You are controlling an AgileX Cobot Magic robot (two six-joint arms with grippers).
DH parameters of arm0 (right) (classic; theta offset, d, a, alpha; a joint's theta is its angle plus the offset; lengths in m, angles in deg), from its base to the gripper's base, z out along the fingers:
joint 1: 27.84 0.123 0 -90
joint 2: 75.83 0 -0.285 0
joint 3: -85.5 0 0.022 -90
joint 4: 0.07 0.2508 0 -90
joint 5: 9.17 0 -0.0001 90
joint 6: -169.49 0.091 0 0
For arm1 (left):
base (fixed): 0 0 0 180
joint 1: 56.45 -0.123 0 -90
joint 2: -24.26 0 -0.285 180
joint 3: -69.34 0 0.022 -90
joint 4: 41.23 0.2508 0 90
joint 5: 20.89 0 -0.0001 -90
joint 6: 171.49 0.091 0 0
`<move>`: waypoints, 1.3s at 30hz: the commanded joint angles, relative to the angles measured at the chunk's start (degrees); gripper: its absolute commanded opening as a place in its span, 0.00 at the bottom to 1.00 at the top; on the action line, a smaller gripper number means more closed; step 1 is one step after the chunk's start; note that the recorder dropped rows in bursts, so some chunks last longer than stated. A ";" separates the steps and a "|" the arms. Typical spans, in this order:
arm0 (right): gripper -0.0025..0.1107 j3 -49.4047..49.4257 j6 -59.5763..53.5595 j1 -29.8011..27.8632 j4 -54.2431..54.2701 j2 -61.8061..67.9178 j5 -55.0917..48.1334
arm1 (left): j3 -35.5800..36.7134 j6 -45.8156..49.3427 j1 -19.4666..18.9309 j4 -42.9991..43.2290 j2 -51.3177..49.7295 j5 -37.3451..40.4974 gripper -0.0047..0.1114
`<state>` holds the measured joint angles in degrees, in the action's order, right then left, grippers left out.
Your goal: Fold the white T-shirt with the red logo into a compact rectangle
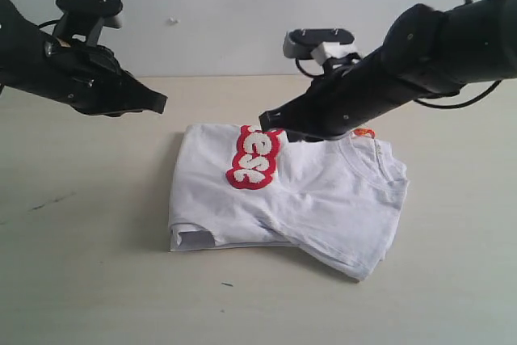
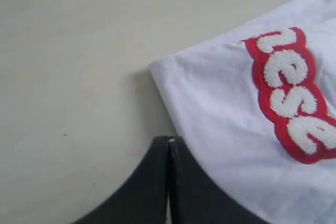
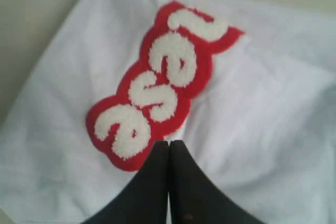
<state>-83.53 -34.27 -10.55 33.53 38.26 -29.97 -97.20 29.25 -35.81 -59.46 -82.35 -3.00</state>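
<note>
The left gripper (image 1: 158, 103) hangs over the pale table (image 1: 81, 264) at about 10 o'clock from the white T-shirt (image 1: 323, 199). It is clear of the cloth in the exterior view, and its two dark fingers are pressed together with no gap and nothing between them. The left wrist view shows those closed tips near the shirt's folded corner. The shirt lies near the middle of the table, folded over on itself into a rough, uneven block. Stacked layers show at its 7 o'clock corner, and a looser part with the ribbed collar (image 1: 376, 163) spreads out toward 4 o'clock. The red logo (image 1: 254, 157) sits on the top layer toward 11 o'clock of the shirt. Its fuzzy white letters "ese" are readable inside the thick red outline, and the rest is folded out of sight. The right gripper (image 1: 265, 121) reaches in from 2 o'clock and its tip is over the 12 o'clock end of the logo. Its fingers are also squeezed together and pinch nothing visible. The tip does not touch the cloth. A small orange neck tag (image 1: 363, 132) peeks out just beside the right arm, at 1 o'clock of the shirt.
</note>
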 commanded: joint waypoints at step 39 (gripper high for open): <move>0.02 29.96 1.99 -2.79 -3.98 -84.61 3.35 | 27.14 -0.25 1.20 -6.56 67.37 -10.08 0.04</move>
<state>-53.81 -32.68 -13.18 29.76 -42.42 -25.60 -71.31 29.25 -34.80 -65.26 -19.66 -12.01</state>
